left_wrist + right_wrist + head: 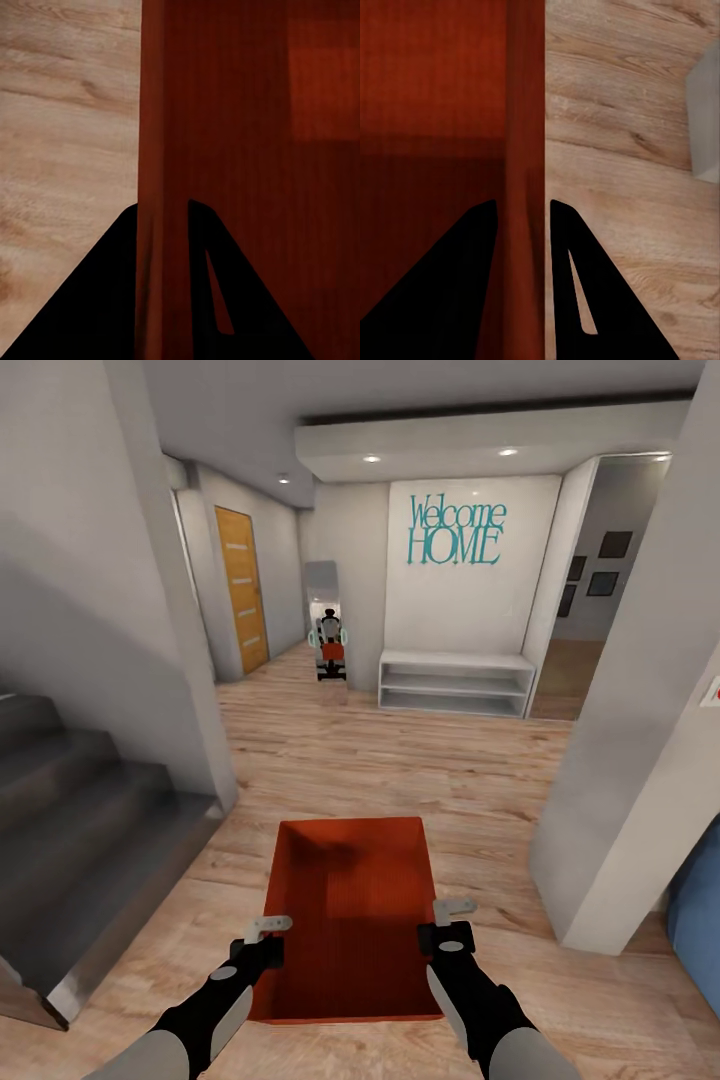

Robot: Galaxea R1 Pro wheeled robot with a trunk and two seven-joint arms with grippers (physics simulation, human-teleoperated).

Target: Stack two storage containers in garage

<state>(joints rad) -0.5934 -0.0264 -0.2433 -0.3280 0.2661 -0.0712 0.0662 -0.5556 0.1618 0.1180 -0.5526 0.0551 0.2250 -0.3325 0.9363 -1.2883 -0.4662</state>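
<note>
One orange-red storage container [350,910] hangs level in front of me above the light wood-plank floor [400,770]. It is lidless with a ribbed bottom. My left gripper [265,935] is shut on its left wall and my right gripper [450,922] is shut on its right wall. In the left wrist view the container wall [159,150] runs between the two dark fingers of the left gripper [163,217]. The right wrist view shows the same: the wall [525,135] is pinched in the right gripper [523,214]. The garage is out of view.
Grey stairs [80,810] rise at the left beside a white wall corner [200,740]. A white pillar [640,760] stands close on the right, with a blue sofa edge [698,920] behind it. Ahead are a white shelf bench [455,682], a mirror [328,630] and a wooden door [242,590].
</note>
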